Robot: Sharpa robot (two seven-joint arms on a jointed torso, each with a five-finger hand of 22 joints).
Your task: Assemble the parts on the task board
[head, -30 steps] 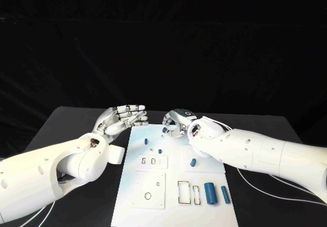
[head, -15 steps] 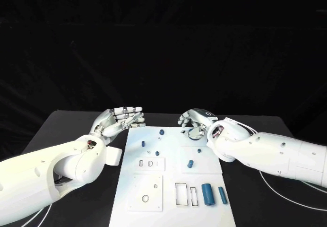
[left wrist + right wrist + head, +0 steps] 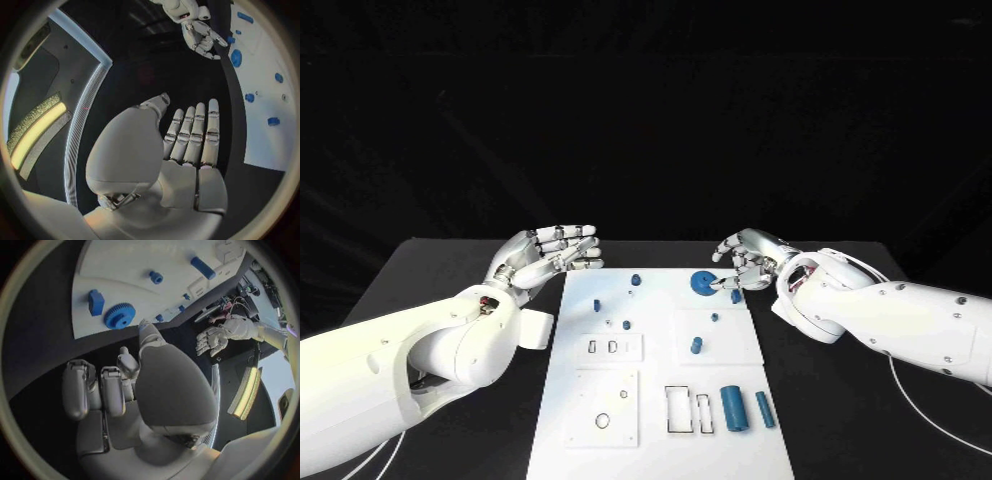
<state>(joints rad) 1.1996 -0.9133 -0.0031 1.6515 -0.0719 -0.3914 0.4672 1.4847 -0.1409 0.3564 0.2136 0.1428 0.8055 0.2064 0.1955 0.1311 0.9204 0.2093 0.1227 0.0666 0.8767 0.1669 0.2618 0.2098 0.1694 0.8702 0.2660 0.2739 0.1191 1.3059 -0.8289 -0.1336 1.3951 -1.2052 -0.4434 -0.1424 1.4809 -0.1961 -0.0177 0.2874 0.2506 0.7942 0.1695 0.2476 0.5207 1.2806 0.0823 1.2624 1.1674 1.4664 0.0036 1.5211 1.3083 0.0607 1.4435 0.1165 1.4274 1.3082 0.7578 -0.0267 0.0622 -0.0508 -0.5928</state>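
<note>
**Right hand drawn back from the board, gear now uncovered**

Since a second ago the right hand (image 3: pixel 749 262) has pulled away from over the far end of the task board (image 3: pixel 653 420) to its far right corner — and a blue gear (image 3: pixel 704 281) it had hidden now lies in plain sight on the white plate. Its fingers (image 3: pixel 76 388) are curled loosely inward with nothing between them; a small blue block (image 3: pixel 736 295) sits on the board's edge just under the fingertips, and whether they touch it cannot be told.

The left hand (image 3: pixel 548 252) has stayed about where it was. Its fingers (image 3: pixel 199 131) are straight, side by side, palm open and holding nothing, hovering over the black table (image 3: pixel 430 275) just beside the board's far left corner.

Between the hands and closer in, small blue pegs (image 3: pixel 635 280) are scattered over the far half of the board. Nearer the robot — beside two rectangular slots (image 3: pixel 689 410) — lie a thick blue cylinder (image 3: pixel 733 407) and a thinner blue rod (image 3: pixel 764 408), side by side.
</note>
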